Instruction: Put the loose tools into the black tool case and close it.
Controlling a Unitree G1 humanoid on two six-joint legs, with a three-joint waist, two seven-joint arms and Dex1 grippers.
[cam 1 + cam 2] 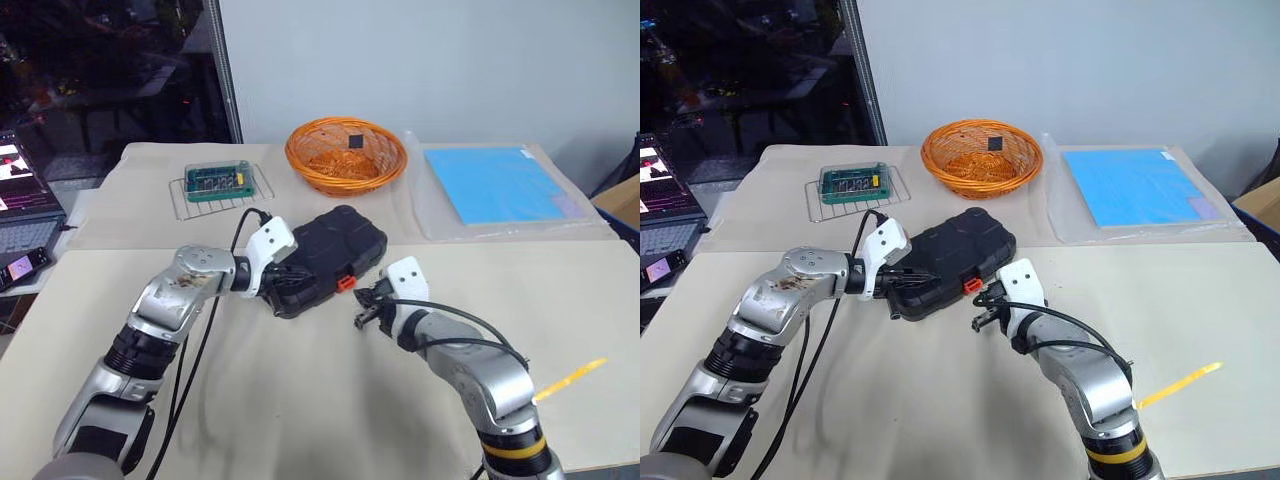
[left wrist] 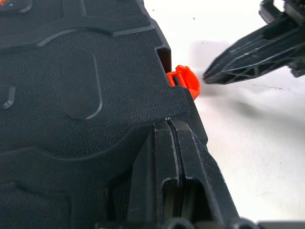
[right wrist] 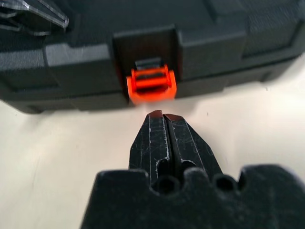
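The black tool case [image 1: 335, 245] lies closed on the table, its small orange latch [image 1: 346, 282] facing me. My left gripper [image 1: 288, 272] is shut, and its fingers [image 2: 176, 157] lie over the lid at the case's near left corner. My right gripper [image 3: 162, 115] is also shut with nothing in it. Its tips sit just short of the latch [image 3: 151, 86] and point straight at it. In the left wrist view the right gripper's fingers [image 2: 248, 52] show beside the latch [image 2: 186, 82]. The loose tools are out of view.
An orange woven basket [image 1: 346, 152] stands behind the case, with a green box [image 1: 220, 180] on a wire rack to its left. A blue sheet [image 1: 500, 183] lies at the back right. A laptop [image 1: 25, 200] and a phone [image 1: 22, 268] sit at the far left.
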